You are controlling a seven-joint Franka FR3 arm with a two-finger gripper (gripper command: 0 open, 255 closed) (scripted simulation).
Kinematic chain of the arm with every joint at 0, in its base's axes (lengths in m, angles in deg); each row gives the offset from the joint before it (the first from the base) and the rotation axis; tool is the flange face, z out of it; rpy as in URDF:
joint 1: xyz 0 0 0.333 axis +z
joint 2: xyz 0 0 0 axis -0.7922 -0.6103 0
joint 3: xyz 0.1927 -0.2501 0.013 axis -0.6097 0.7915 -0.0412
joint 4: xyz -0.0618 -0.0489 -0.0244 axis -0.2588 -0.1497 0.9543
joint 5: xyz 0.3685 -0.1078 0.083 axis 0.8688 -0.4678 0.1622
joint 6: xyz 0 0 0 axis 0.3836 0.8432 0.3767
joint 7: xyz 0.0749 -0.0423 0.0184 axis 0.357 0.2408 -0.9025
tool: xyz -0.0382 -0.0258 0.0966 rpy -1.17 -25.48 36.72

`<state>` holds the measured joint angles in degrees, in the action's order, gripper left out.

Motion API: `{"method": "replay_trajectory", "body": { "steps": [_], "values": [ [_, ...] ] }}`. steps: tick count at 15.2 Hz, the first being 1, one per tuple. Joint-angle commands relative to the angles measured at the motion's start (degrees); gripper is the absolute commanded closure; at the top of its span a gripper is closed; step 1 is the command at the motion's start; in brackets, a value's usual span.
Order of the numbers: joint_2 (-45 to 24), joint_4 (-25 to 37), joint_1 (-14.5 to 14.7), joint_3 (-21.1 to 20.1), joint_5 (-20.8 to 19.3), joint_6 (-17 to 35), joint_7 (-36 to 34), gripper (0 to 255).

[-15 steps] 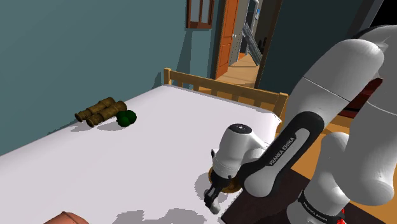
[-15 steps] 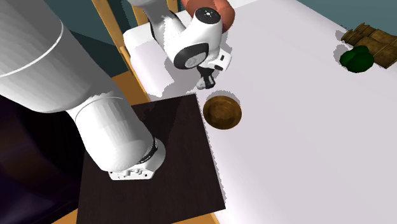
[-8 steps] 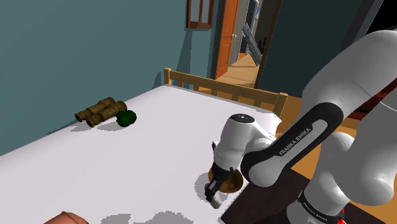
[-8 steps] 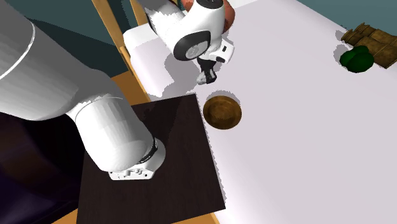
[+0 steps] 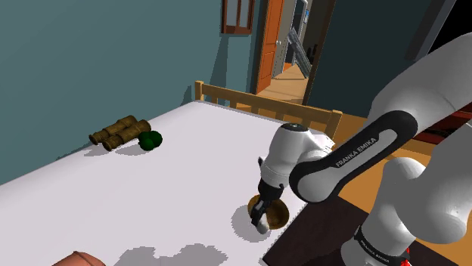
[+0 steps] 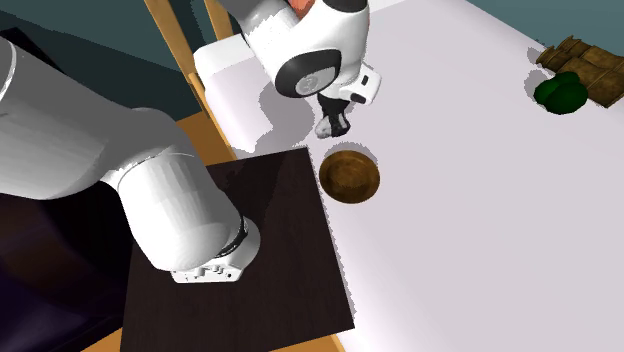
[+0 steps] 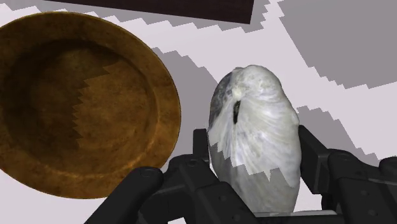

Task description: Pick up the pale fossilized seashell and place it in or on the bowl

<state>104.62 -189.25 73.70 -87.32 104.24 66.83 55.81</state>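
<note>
The seashell (image 7: pixel 254 133), pale grey-white and rounded, is clamped between the two black fingers of the claw (image 7: pixel 256 159), with most of its body standing out past the fingertips. It is held above the white bed (image 5: pixel 174 181), just beside the rim of the brown bowl (image 7: pixel 76 108) and not yet over the hollow. The dark top of the stand (image 6: pixel 250 250) lies close behind the bowl.

The step in hand is judged to be the carry to the bowl. It would be done well if the claw were shifted sideways until the shell hangs over the bowl's middle, then lowered before the fingers are parted. The rim should be cleared with room to spare, since the bowl looks light and could be pushed along the bed. Because the bowl is shallow and the shell rounded, a low release is advised, so that rolling out is less likely.

Farther off, a green object (image 5: pixel 151 139) and a brown one (image 5: pixel 113 132) lie well apart from the work and need not be considered.
</note>
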Motion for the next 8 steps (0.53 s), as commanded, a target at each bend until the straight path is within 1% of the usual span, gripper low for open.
{"method": "replay_trajectory", "body": {
  "steps": [1, 7, 8],
  "values": [
    [1.3, -0.9, -1.5, 2.7, -0.5, -1.0, 3.7, 255],
    [2.3, -2.2, -7.3, 10.9, -3.5, -2.2, 14.7, 255],
    [2.2, -2.2, -7.9, 11.7, -3.9, -2.3, 15.8, 255]
  ]
}}
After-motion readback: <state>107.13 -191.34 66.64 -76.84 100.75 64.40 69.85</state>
